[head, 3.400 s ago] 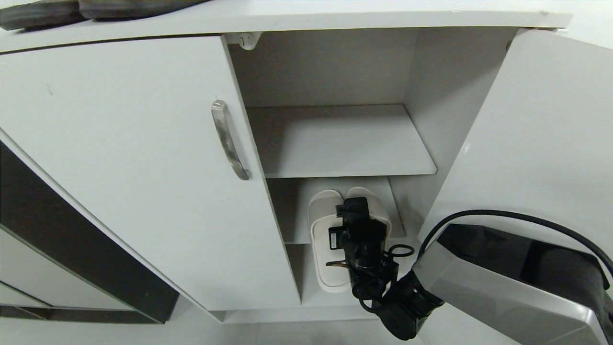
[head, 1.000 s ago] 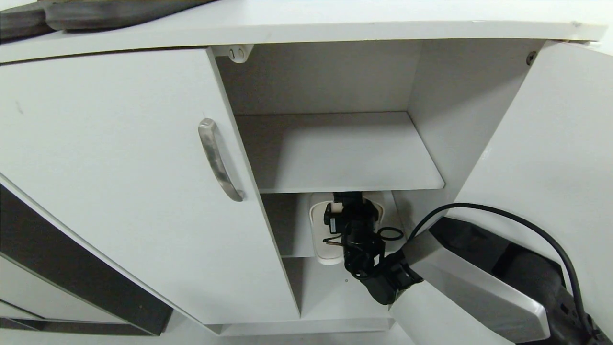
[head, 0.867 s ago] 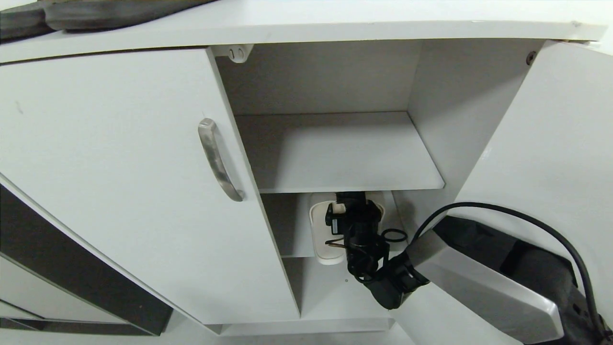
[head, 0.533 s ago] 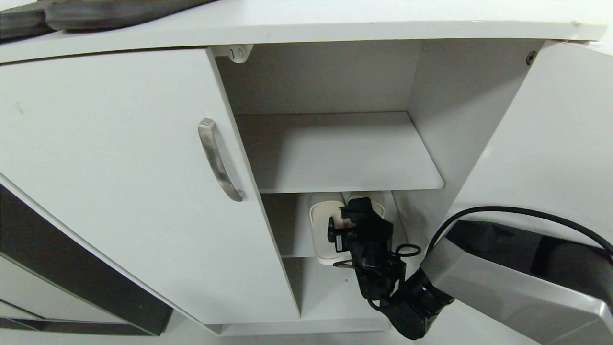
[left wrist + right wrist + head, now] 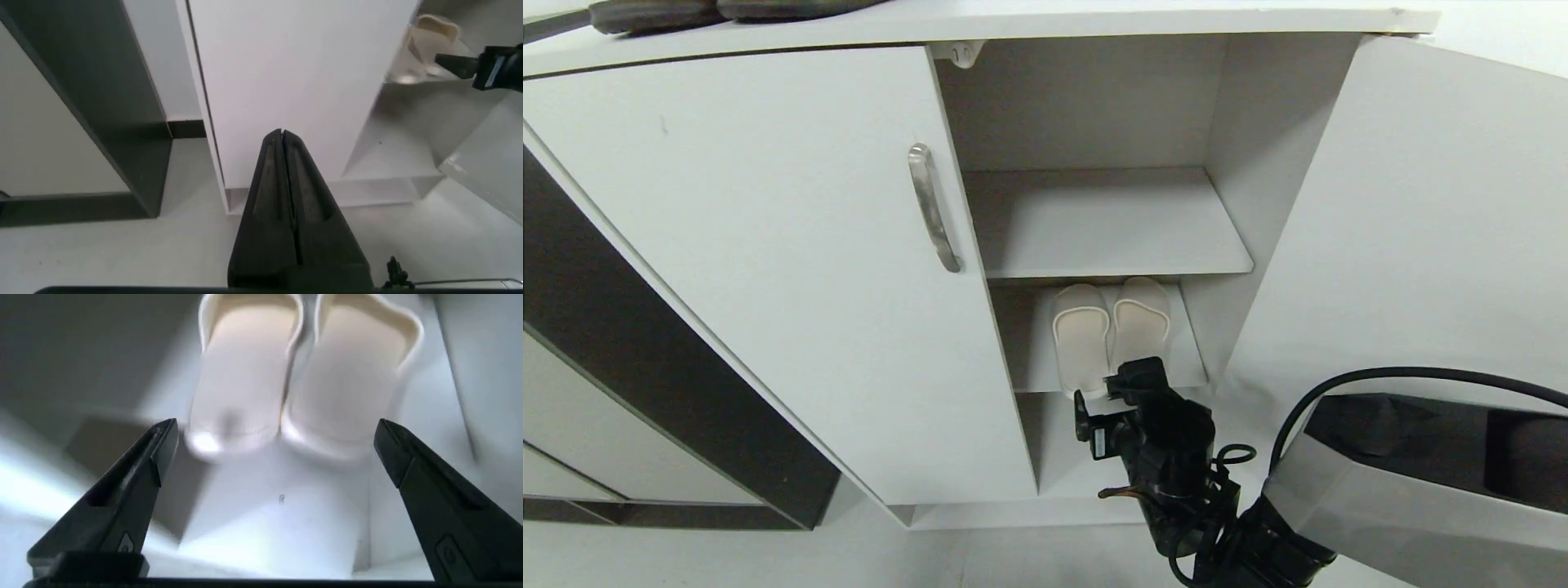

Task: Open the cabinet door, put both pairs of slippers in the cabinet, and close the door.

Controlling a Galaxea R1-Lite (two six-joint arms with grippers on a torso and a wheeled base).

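Note:
A pair of white slippers (image 5: 1111, 331) lies side by side on the cabinet's middle shelf (image 5: 1194, 367), heels slightly over the front edge. In the right wrist view the same white slippers (image 5: 306, 371) sit just beyond my right gripper (image 5: 274, 445). That right gripper (image 5: 1107, 389) is open and holds nothing, just in front of and below the shelf edge. A dark pair of slippers (image 5: 658, 12) rests on the cabinet top. The right cabinet door (image 5: 1421, 204) stands open. My left gripper (image 5: 282, 140) is shut and empty, low before the closed left door (image 5: 294, 73).
The closed left door (image 5: 768, 245) has a metal handle (image 5: 934, 208). The upper shelf (image 5: 1103, 220) is bare, and so is the bottom compartment (image 5: 392, 159). A dark panel (image 5: 621, 343) stands left of the cabinet. Pale floor (image 5: 768, 555) lies in front.
The head camera has shifted. My right gripper has let go of the white slippers and drawn back out of the shelf; the pair now lies mostly on the middle shelf.

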